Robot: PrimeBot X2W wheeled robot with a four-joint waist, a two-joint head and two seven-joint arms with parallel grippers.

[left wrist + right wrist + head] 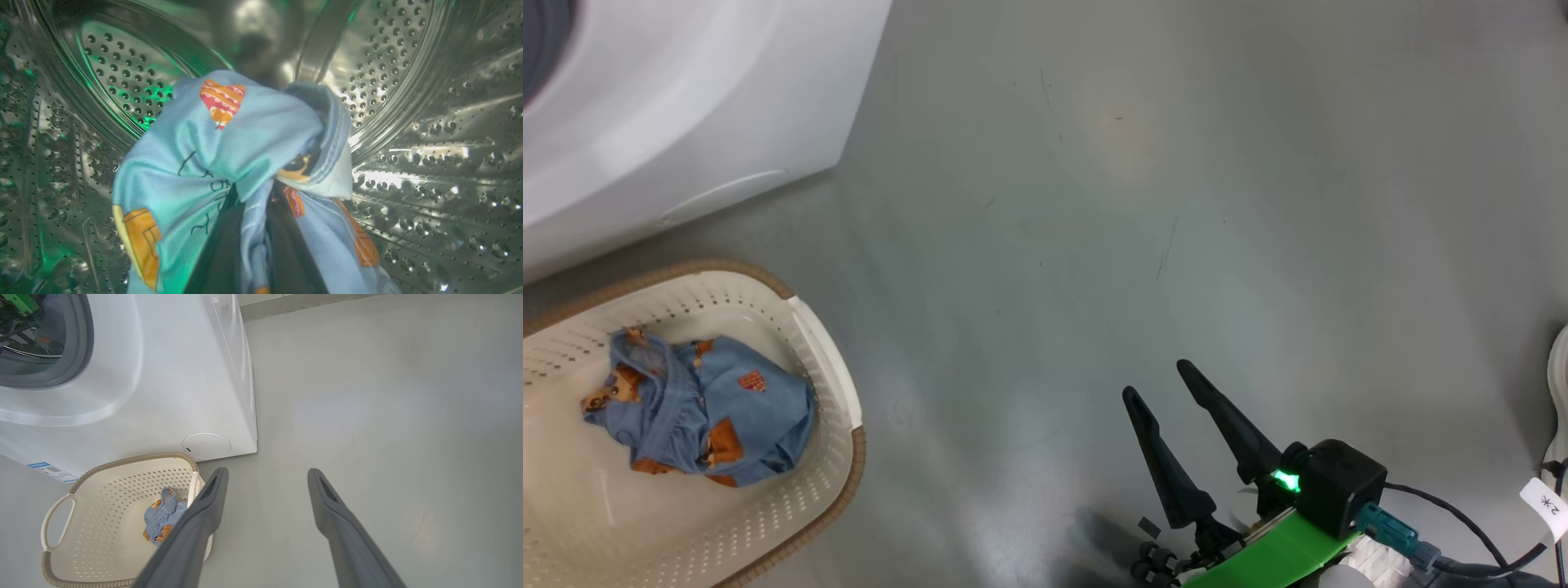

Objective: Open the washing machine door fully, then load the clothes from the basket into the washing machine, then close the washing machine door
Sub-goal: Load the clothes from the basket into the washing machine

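Inside the washing machine's steel drum (408, 81), my left gripper (255, 204) is shut on a light blue garment with orange prints (229, 143), which drapes over its dark fingers. A second blue garment of the clothes (698, 408) (163, 514) lies crumpled in the cream basket (825, 351) (130, 459) on the floor in front of the white washing machine (686, 106) (163, 375). My right gripper (1158, 382) (267, 473) stands open and empty over bare floor to the right of the basket. The washing machine door is out of view.
Grey floor (1135, 204) stretches to the right of the machine. A dark cable with a white tag (1543, 502) runs along the right edge. The machine front carries a round cap (206, 446) and a blue label (51, 471).
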